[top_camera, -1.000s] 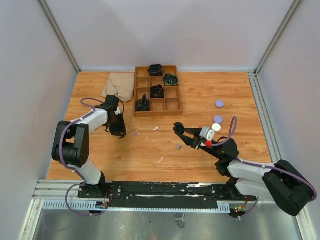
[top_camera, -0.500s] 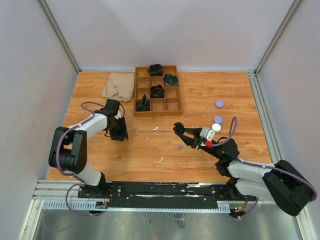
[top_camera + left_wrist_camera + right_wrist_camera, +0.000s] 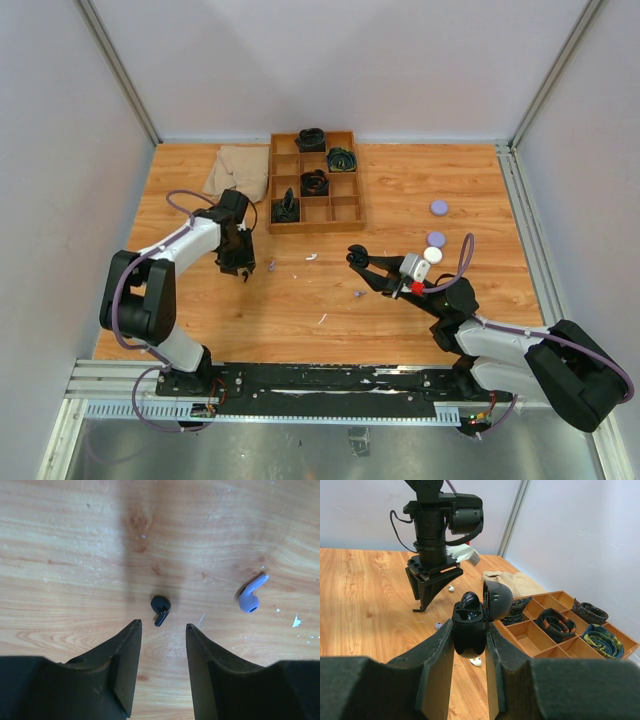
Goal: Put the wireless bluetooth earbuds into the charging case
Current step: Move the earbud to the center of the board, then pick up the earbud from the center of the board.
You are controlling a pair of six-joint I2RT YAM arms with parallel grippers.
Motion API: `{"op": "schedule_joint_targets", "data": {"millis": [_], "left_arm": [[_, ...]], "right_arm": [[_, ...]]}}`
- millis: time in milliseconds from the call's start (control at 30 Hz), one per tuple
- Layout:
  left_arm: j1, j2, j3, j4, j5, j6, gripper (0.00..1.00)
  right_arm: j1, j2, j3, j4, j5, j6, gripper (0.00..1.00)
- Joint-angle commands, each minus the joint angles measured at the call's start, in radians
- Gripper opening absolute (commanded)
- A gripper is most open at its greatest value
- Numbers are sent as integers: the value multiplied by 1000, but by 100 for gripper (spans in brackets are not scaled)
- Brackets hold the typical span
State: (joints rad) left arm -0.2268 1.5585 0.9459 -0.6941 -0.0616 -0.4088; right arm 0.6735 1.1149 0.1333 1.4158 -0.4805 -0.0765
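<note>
We logged the left gripper (image 3: pixel 162 626) part-open, empty, over the black earbud (image 3: pixel 160 610); the right gripper (image 3: pixel 469 624) clamped the open charging case (image 3: pixel 469 639). We judged skewed jaws might flick the bud away (tiny, slick).

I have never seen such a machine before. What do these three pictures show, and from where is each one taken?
You see two robot arms bolted at the near edge of a wooden table. The wide picture looks down from above. The other two come from a small camera on each arm's wrist, so each shows that arm's own two fingers. The left gripper is open and poised over a black earbud; a lilac earbud lies beside it. The right gripper is closed on a black charging case whose lid is open. Also on the table are a compartment tray holding dark rolled items, a beige cloth and three small round pucks.
</note>
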Motion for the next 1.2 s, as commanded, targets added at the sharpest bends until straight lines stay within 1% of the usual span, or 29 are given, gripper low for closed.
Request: {"op": "schedule_joint_targets", "data": {"millis": [0, 167, 733, 1167], "left_arm": [[-33, 55, 69, -58, -105, 19, 46], [-49, 103, 109, -85, -138, 42, 44], [-66, 197, 156, -84, -114, 70, 40], [-73, 225, 145, -82, -93, 78, 33]], "right_arm": [[9, -12, 2, 29, -15, 1, 1], [9, -16, 2, 21, -13, -3, 1], [9, 3, 6, 16, -15, -8, 1], [8, 14, 7, 20, -10, -9, 1]]}}
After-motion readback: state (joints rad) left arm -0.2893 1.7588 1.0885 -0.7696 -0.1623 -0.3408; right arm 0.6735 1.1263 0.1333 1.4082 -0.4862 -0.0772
